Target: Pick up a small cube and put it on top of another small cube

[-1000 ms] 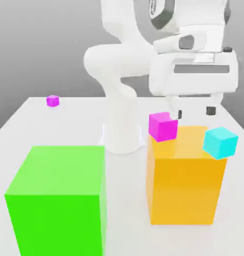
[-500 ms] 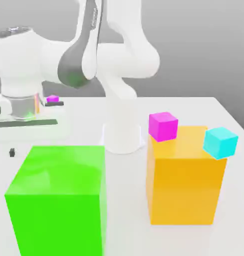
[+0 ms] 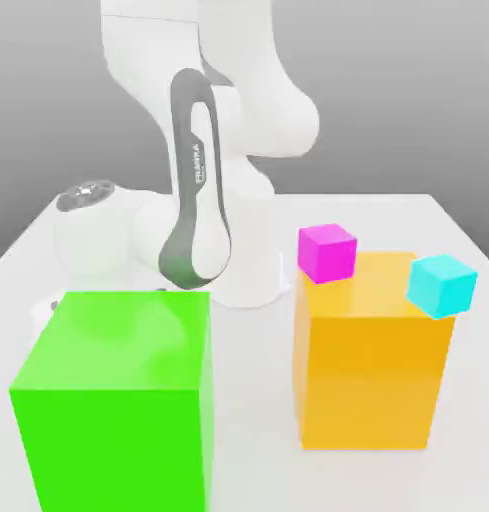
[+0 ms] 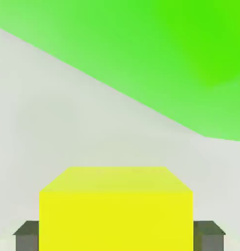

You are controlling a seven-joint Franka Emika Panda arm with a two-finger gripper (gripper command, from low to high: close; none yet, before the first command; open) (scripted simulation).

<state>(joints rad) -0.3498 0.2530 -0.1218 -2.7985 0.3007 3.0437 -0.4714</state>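
The small yellow cube [image 4: 117,211] sits on the white table between my gripper's [image 4: 117,236] two dark fingers [image 4: 26,236], one pressed flat against each side. The gripper is shut on it. In the exterior view my arm [image 3: 193,200] bends down behind the big green block [image 3: 118,400] at that view's left, and the block hides the hand. The other small cube, hot pink [image 3: 326,252], rests on the top back corner of the tall orange block [image 3: 368,370], well off to the exterior view's right.
A small cyan cube [image 3: 441,285] perches on the orange block's right edge. The green block's face [image 4: 166,59] stands close beyond the yellow cube. The robot's base [image 3: 250,280] stands between the two big blocks, on the white table [image 3: 253,420].
The arm swung from above the orange block over to the exterior view's left and sank behind the green block. The fingers have closed from wide open.
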